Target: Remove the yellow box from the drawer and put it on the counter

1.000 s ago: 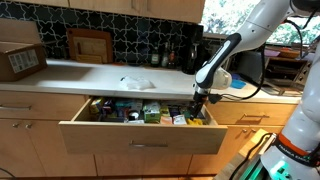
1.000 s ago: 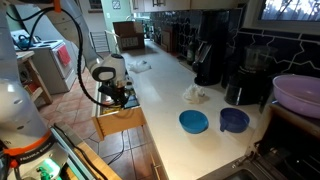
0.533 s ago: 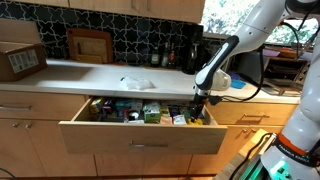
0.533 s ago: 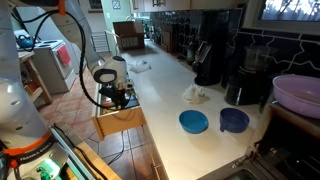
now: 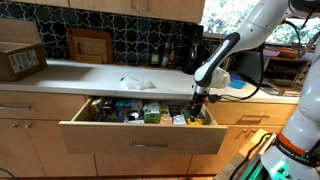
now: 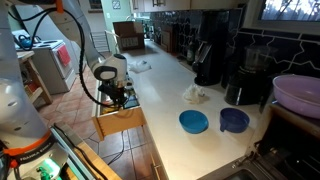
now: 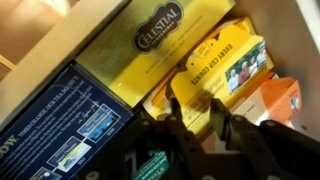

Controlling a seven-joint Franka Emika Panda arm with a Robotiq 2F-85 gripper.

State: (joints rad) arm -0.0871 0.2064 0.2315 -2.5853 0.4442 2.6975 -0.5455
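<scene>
The drawer [image 5: 140, 138] is pulled open under the counter [image 5: 100, 75] and is full of boxes. My gripper [image 5: 200, 103] reaches down into its right end; it also shows in an exterior view [image 6: 115, 97]. In the wrist view the small yellow box [image 7: 222, 72] lies tilted among other cartons. My gripper [image 7: 196, 122] is open just above it, with the box's near end showing between the two dark fingers [image 7: 172, 128]. I cannot tell whether the pads touch it.
In the drawer a larger olive-yellow tea box [image 7: 150, 45], a blue box [image 7: 60, 130] and an orange box [image 7: 285, 100] crowd the yellow one. A brown cardboard box [image 5: 20, 60], crumpled paper [image 5: 135, 83], two blue bowls [image 6: 194, 121] and a coffee maker [image 6: 208, 62] stand on the counter.
</scene>
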